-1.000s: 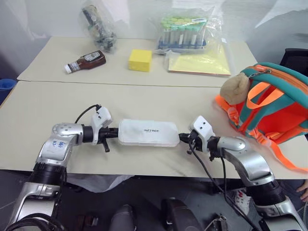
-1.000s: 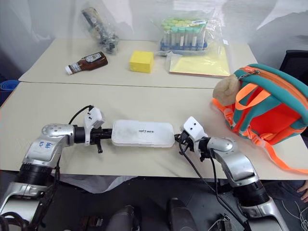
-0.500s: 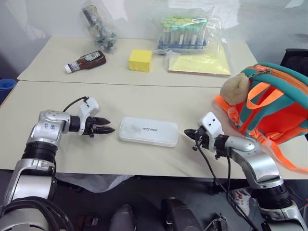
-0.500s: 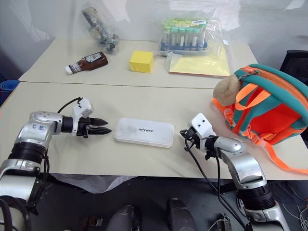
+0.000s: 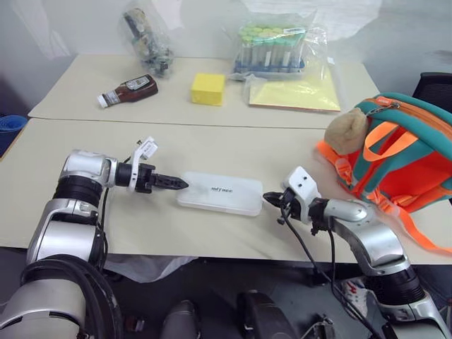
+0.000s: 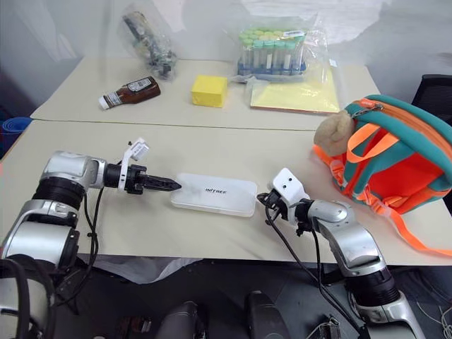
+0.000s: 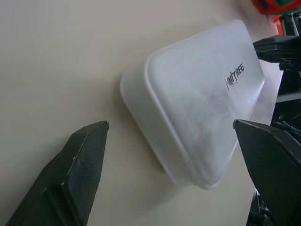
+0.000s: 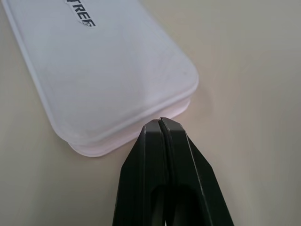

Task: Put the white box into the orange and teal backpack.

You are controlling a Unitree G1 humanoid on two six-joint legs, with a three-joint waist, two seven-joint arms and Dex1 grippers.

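Lying flat at the frame's lower centre, the long white plastic box (image 5: pixel 220 193) is stretching left-right between your wide-spread left gripper (image 5: pixel 178 185) and pinched-shut right gripper (image 5: pixel 270 198), which is sitting nearer the orange and teal fabric backpack (image 5: pixel 402 164) at right.

One white box (image 5: pixel 219 193), one backpack (image 5: pixel 395 157), one yellow block (image 5: pixel 207 88), one sauce bottle (image 5: pixel 128 90) — two tables (image 5: pixel 85 152).
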